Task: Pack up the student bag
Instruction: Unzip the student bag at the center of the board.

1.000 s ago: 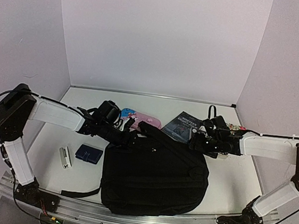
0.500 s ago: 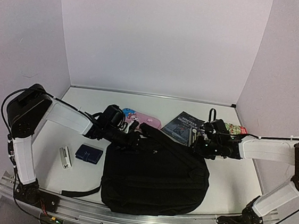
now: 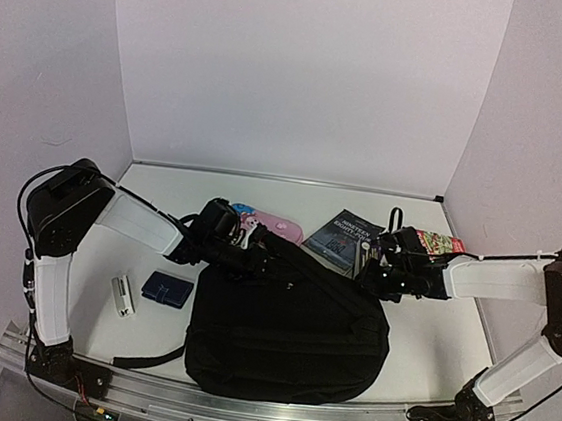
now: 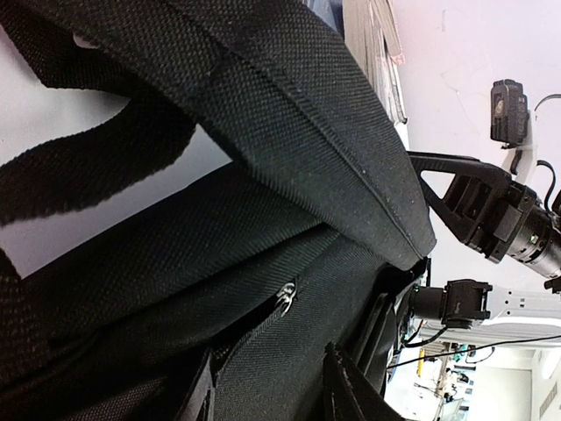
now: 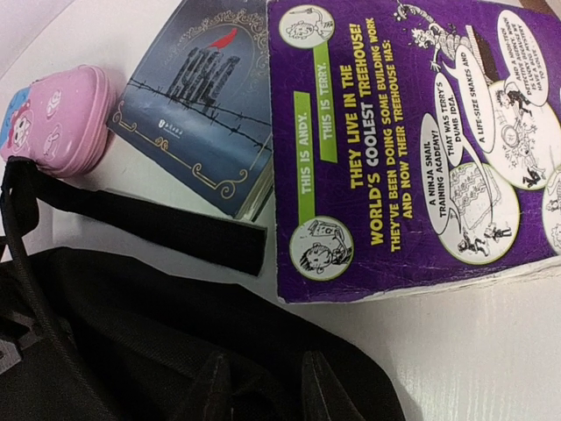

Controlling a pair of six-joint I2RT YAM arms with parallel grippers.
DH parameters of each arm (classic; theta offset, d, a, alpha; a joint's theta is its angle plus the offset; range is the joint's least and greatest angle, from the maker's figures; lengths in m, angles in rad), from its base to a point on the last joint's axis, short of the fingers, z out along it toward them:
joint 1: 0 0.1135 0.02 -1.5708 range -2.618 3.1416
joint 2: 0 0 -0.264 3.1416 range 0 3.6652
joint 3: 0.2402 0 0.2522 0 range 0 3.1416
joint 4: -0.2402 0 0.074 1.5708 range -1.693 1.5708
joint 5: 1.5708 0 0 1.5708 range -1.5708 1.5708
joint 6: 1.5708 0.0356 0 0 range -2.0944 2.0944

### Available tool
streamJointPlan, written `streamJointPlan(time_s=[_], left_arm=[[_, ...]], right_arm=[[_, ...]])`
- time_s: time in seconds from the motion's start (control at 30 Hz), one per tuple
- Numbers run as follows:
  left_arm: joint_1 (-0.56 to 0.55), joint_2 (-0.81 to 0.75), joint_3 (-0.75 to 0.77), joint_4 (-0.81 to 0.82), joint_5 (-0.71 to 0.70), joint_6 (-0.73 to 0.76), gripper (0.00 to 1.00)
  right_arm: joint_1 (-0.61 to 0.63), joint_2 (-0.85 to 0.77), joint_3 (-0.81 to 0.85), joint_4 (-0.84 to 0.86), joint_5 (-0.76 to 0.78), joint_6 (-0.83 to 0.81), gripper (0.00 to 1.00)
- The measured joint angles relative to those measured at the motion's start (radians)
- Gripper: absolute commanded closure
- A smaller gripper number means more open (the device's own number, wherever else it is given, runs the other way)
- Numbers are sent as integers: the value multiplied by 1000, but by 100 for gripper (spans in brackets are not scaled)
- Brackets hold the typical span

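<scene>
The student bag (image 3: 288,332), a large black backpack, lies flat at the table's middle front. My left gripper (image 3: 274,262) is at its top left edge. In the left wrist view its jaws (image 4: 272,386) are open over the black fabric just below a silver zipper pull (image 4: 287,298). My right gripper (image 3: 372,277) is at the bag's top right corner. In the right wrist view its fingers (image 5: 263,390) pinch the bag's dark edge (image 5: 131,333). A shoulder strap (image 5: 149,224) lies loose across the table.
A purple comic-style book (image 5: 412,140) and a dark blue book (image 5: 197,123) lie just beyond the bag, by the right gripper. A pink case (image 3: 269,224) lies behind the left gripper. A small dark blue pouch (image 3: 167,288) and a white object (image 3: 123,296) sit left of the bag.
Both grippers are still at the bag's top edge and the left jaws are still open. The left arm has reached further right.
</scene>
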Motion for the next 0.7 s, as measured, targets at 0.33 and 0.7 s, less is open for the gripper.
streamJointPlan(time_s=[0.33,0.7], left_arm=[[0,29,14,27,6,-10,74],[0,31,14,10,3,-15,100]], right_arm=[[0,29,0,20,-12,1,77],[0,40,0,26,-18,3,88]])
